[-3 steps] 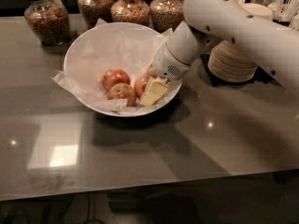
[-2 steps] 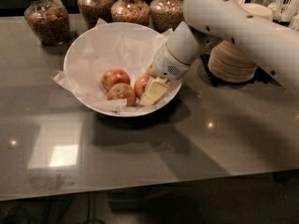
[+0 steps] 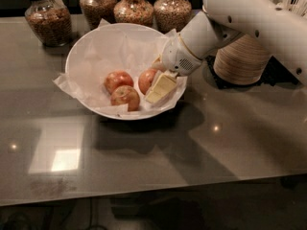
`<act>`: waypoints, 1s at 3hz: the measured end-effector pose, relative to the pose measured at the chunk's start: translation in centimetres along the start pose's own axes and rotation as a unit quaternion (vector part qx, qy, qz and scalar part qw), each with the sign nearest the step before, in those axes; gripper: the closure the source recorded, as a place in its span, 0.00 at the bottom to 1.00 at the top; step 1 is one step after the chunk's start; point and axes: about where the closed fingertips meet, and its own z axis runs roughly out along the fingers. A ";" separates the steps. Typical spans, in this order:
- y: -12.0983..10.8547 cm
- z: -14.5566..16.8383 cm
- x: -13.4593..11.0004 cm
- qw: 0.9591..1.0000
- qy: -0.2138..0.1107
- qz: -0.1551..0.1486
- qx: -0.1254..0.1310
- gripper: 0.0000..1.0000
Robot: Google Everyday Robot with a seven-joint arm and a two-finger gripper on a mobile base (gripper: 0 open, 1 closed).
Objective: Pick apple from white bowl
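My jaws sit in the bowl's [image 3: 72, 61] right side, just beside the apple [image 3: 146, 82] to bracket it; they've clenched.

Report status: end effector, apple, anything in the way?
End effector low inside the white bowl, right side. Apple in bowl right beside it, not lifted. Front apple and left apple close by.
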 end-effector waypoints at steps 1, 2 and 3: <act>-0.1 -3.1 -1.7 0.999 -0.035 -0.014 0.012 1.00; 0.5 -6.8 -4.7 0.995 -0.081 -0.051 0.018 1.00; 2.2 -10.3 -8.5 0.988 -0.113 -0.107 0.025 1.00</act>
